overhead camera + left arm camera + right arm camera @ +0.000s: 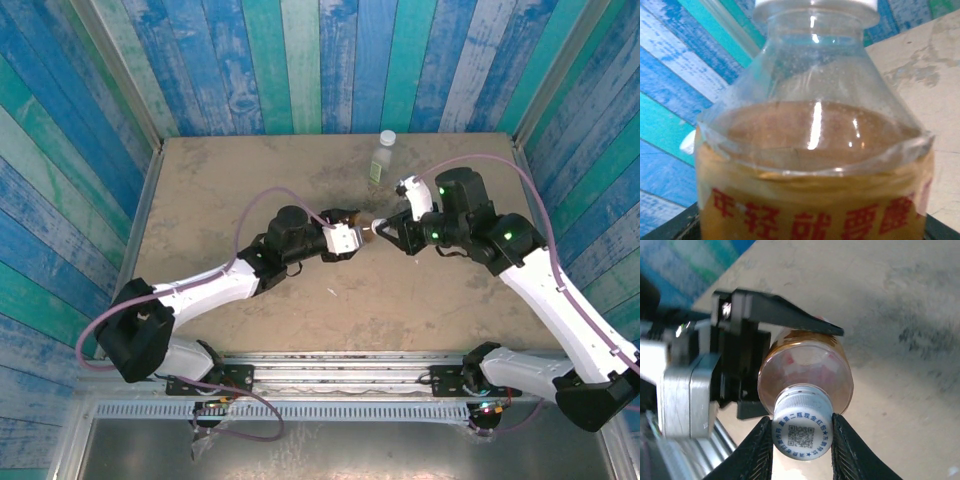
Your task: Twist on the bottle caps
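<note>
The amber bottle (pixel 807 367) with a reddish label (pixel 815 220) is held off the table near its middle, tipped on its side. My left gripper (pixel 350 237) is shut on its body; one black finger (pixel 785 314) lies along the bottle's side. A white cap (pixel 802 436) with a printed code sits on the bottle's neck. My right gripper (pixel 802 422) is shut on that cap, a ribbed pad (pixel 760 450) pressed to each side. The pale bottle (pixel 380 160) with a green label stands upright at the back, a white cap (pixel 387 137) on top.
A thin white scrap (pixel 331 291) lies on the tan table (pixel 230 190) in front of the grippers. Striped blue and green walls (pixel 330 60) close in the back and both sides. The arm bases and a metal rail (pixel 340 375) run along the near edge.
</note>
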